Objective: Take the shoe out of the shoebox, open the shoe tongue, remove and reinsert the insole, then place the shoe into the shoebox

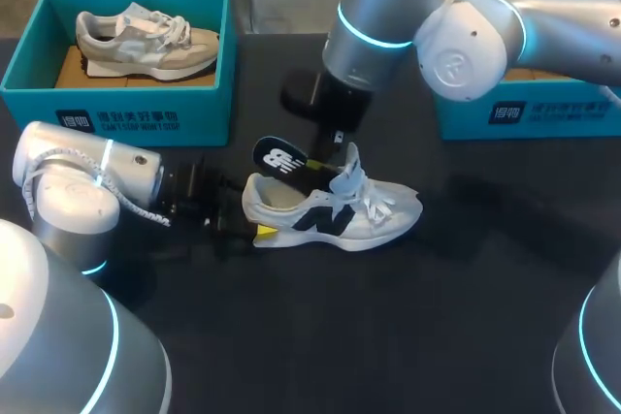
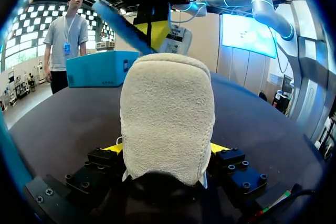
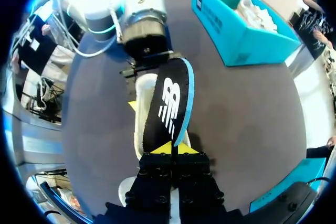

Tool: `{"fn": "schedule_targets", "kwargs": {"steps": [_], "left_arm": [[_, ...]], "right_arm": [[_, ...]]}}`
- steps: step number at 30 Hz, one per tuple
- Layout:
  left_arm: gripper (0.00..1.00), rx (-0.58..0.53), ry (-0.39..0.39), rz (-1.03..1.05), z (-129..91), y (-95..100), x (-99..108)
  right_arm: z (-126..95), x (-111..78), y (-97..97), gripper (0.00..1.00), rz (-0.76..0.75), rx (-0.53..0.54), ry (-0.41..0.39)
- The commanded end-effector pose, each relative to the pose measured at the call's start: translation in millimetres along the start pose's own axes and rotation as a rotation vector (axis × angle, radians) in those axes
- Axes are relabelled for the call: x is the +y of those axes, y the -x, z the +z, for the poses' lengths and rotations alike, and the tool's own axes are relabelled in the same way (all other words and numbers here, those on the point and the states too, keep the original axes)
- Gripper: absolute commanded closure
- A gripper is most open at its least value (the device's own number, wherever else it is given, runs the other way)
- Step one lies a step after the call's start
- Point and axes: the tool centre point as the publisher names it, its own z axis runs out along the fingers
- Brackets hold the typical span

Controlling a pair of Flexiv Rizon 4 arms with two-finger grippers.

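While the left claw (image 2: pixel 167 150) clamps the white sneaker (image 1: pixel 335 215), the right claw (image 3: pixel 171 148) pinches the black insole (image 3: pixel 170 103) above it, probably awaiting reinsertion.

The silver-grey, round-jointed left arm (image 1: pixel 68 196) and right arm (image 1: pixel 466 41) carry glowing cyan rings (image 1: pixel 374 38) and white braided cables (image 1: pixel 31 191). The black, blocky left gripper (image 2: pixel 167 149) and right gripper (image 3: pixel 172 149) show round screw heads (image 2: pixel 244 185) and bright yellow tips (image 3: pixel 161 148).

The shoe (image 2: pixel 167 119) is showing nubbly, towel-like cream cloth at its heel. The insole (image 3: pixel 170 106) is looking smooth and black, with a foamy blue edge. The table (image 1: pixel 466 327) is lying matt and dark, the far-left shoebox (image 1: pixel 34 109) looking like matt cardboard.
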Motion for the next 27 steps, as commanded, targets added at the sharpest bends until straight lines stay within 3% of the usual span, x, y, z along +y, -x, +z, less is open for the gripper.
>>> {"fn": "schedule_targets", "kwargs": {"steps": [1, 10, 27], "left_arm": [[1.00, 0.002, 0.002, 0.000, 0.8, 0.3, 0.8], [1.00, 0.002, 0.002, 0.000, 0.8, 0.3, 0.8], [1.00, 0.002, 0.002, 0.000, 0.8, 0.3, 0.8]], "right_arm": [[4.0, 1.7, -3.7, 1.00, -0.034, 0.029, 0.085], [14.5, 19.0, -11.1, 1.00, -0.112, 0.095, 0.151], [16.0, 44.5, -6.1, 1.00, -0.193, 0.124, 0.179]]}}
